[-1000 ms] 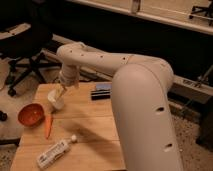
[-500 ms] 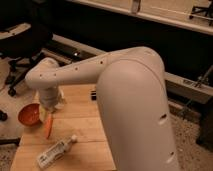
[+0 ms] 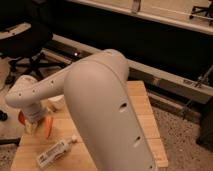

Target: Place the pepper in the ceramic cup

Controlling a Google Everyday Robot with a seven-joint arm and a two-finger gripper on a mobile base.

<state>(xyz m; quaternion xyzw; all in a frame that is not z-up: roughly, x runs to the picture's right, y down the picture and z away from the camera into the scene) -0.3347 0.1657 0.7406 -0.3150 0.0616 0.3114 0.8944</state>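
Since the earlier frame the gripper [image 3: 33, 126] has dropped lower and further left. It now sits at the lower left of the frame, still well above the surface [image 3: 142, 112], with the big white arm [image 3: 100, 105] sweeping across the middle of the view. Whether the gripper is spread or closed is hidden by its own wrist.

The pepper [image 3: 48, 128] lies on the wood just right of the gripper — close beside it in the frame, but they don't touch. It does not look lifted. The cup [image 3: 58, 102] stands just above the pepper in the frame, half tucked under the arm. A sliver of the bowl [image 3: 21, 118] shows left of the wrist, and the bottle [image 3: 55, 152] lies along the bottom edge.

My reading is that the reach for the pepper is in hand and the grasp is not yet made. Next would be a small shift right and down to straddle the pepper, closing on it, then a short lift up to the cup — keeping well off the bowl.
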